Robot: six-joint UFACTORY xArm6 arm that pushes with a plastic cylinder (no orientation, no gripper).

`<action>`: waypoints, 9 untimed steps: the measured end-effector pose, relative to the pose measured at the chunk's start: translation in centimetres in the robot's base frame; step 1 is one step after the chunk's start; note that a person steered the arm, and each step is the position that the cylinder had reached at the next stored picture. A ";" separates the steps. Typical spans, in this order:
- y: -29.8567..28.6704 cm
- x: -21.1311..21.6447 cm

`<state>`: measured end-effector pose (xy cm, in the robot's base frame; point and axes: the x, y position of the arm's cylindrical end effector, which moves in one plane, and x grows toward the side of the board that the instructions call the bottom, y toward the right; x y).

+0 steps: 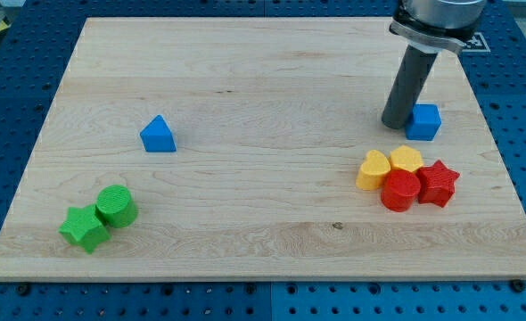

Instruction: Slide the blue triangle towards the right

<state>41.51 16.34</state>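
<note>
The blue triangle (158,135) sits on the wooden board (245,80) at the view's left, a little above the middle. My tip (396,125) is far off at the view's right, touching or almost touching the left side of a blue cube (423,121). The rod rises from the tip toward the view's top right.
Below the tip lies a cluster: a yellow heart (373,169), a yellow block (406,160), a red cylinder (400,191) and a red star (438,183). A green cylinder (117,206) and a green star (85,228) lie at the view's bottom left.
</note>
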 end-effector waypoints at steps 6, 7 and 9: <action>-34.4 -7.6; -42.1 -6.4; -40.3 0.5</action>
<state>41.99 -24.00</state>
